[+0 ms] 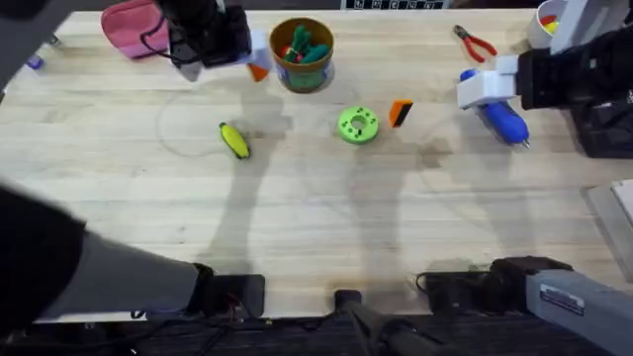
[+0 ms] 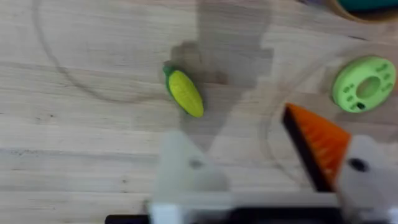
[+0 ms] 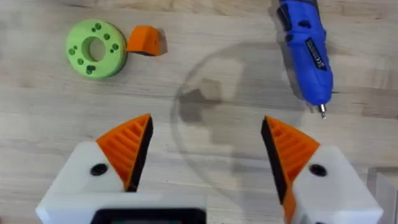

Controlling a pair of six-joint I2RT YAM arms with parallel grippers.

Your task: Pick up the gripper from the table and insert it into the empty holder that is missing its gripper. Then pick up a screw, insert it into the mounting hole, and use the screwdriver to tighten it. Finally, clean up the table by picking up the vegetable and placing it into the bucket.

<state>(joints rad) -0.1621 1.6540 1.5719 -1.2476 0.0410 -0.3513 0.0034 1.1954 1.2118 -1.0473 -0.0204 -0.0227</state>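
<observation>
The loose orange gripper lies on the table beside a green ring. My left gripper hovers open at the back left, near the bucket. One of its fingers is the bare white holder; the other carries an orange wedge. Below it on the wood lies the yellow vegetable with its green end. My right gripper is open and empty above the table, close to the blue screwdriver.
The green ring has small holes around it. Green and red toy pieces sit in the bucket. Red pliers and a white bowl are at the back right, and a pink object is at the back left.
</observation>
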